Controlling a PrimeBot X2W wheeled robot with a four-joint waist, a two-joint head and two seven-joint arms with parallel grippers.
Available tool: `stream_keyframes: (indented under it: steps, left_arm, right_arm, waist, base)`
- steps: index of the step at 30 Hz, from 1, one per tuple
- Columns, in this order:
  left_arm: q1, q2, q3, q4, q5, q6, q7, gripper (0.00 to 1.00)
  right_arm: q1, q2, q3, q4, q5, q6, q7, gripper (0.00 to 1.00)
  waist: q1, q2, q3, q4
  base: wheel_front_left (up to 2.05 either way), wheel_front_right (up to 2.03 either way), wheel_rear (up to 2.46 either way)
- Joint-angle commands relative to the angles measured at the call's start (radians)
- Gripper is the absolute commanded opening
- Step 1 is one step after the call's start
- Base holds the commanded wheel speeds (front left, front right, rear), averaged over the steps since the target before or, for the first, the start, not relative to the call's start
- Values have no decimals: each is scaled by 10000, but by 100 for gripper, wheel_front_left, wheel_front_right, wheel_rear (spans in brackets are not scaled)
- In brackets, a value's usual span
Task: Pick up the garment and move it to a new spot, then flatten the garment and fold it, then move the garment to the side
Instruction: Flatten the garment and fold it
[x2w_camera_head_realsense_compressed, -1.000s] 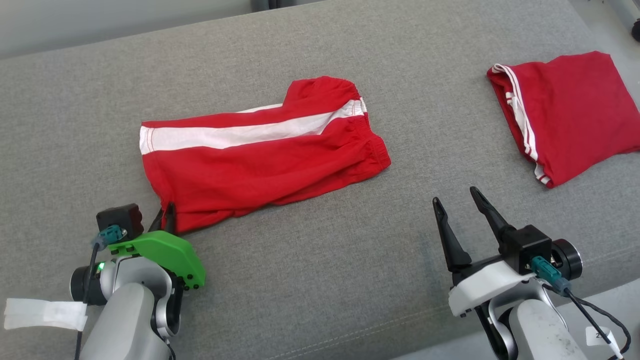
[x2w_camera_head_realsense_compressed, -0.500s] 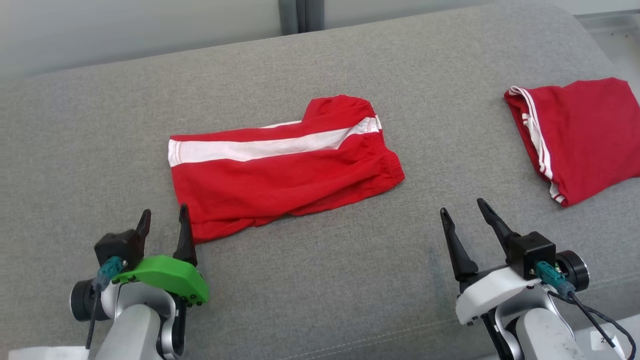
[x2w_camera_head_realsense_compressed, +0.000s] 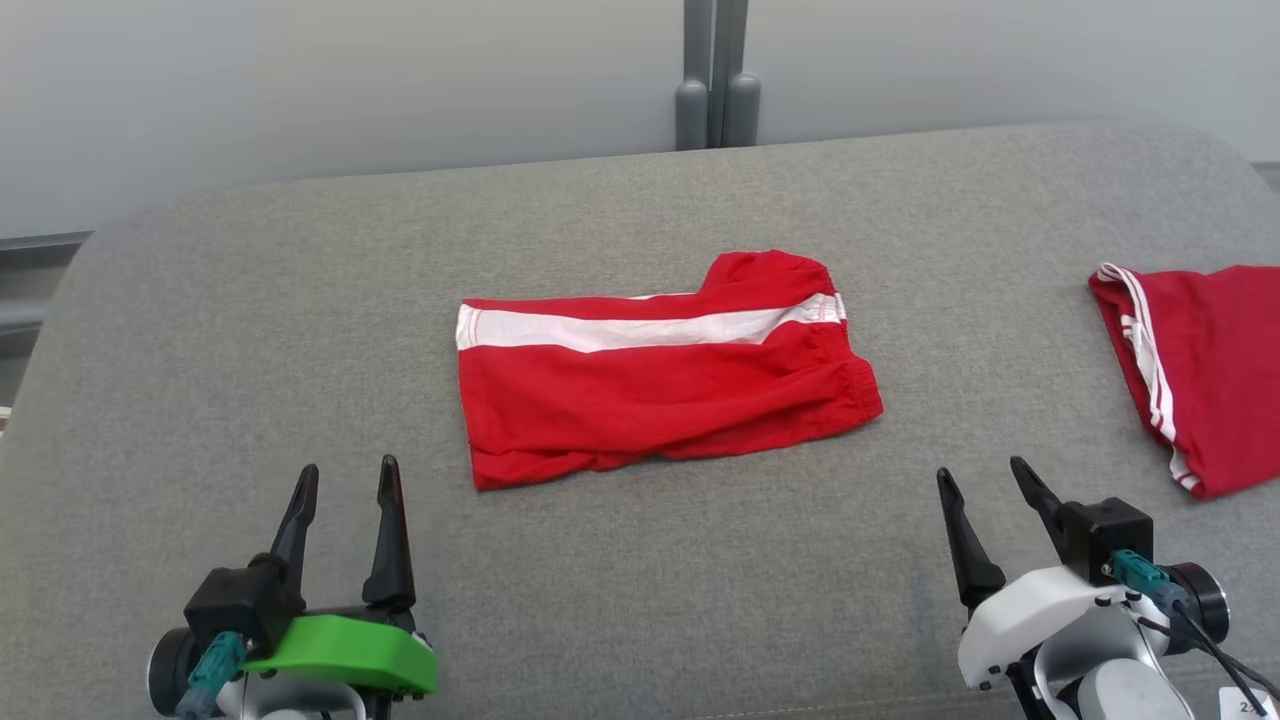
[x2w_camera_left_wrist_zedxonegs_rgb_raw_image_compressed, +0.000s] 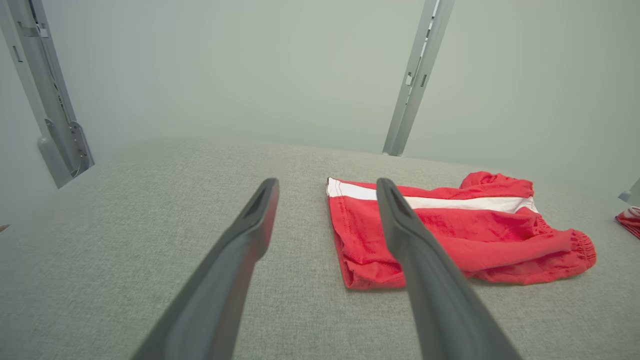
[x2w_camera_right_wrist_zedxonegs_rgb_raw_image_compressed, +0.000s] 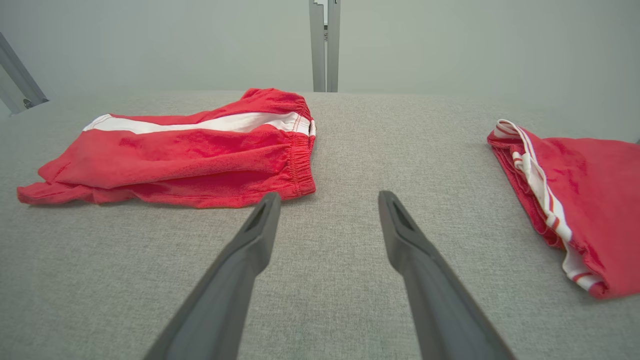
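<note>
Near the folded shorts, the left tool and right tool both sit spread and empty; pinching only the top layer could unfold them.

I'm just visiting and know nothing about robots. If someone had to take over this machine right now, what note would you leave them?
Left gripper: open, empty, near the shorts' left end.
Right gripper: open, empty, between the two garments.
Red shorts: lie folded mid-way along the grey cushion, a little rumpled at the near edge.
Second red garment: folded, at the far right.
Done, it seems: placing, flattening, folding.
Left: move the shorts aside.
</note>
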Motion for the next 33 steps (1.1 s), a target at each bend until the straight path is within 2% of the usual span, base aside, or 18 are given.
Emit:
stream_keyframes:
  steps: [1,7,16,33]
  left_arm:
    - [218,-5,90,-167,126,-67,-23,100]
    - [962,-124,454,-555,457,-252,-23,100]
    - [1560,48,949,-66,523,-126,-24,100]
    - [1328,115,990,397,265,-176,-21,100]
  right_arm:
    - [187,-17,-43,-5,16,-10,63,100]
    - [497,-20,-242,-126,-177,-10,161,100]
    - [272,-22,71,109,-325,-12,157,100]
    - [596,-20,-207,181,-467,-12,96,100]
  waist:
    - [1,0,-454,490]
    - [1,0,-655,792]
    - [1,0,-821,1011]
    - [1,0,-789,1029]
  base:
    - [0,0,0]
    - [0,0,0]
    - [0,0,0]
    - [0,0,0]
